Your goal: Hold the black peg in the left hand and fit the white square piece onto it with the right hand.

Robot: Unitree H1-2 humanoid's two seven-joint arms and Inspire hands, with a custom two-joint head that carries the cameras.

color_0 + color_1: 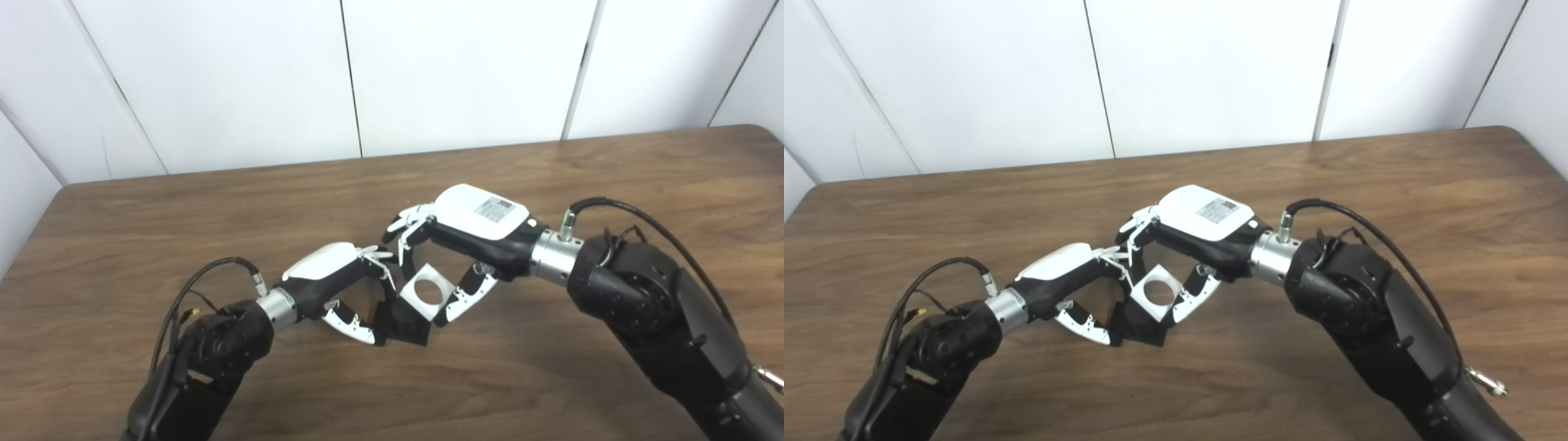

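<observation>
White wall panels stood behind a brown wooden surface point(551, 177), and both arms met near its middle, somewhat toward the front edge. The left robot hand point(334, 275) had its fingers and thumb closed around the black peg point(404, 321), whose square base rested on or just above the surface; which of the two, I could not tell. The right robot hand point(465, 245) pinched the white square piece point(427, 292) between fingers above and thumb below, holding it tilted with its round hole facing up toward the cameras. The piece sat up and to the right of the peg, touching or nearly touching its top, so the peg's upright axis and the hole's axis looked not quite parallel. As I judged it, the fit turned first on moving the hole left over the peg, then levelling the piece and pressing down. The piece was flat, white and thin-walled; the peg was matt black, its stub mostly hidden.
</observation>
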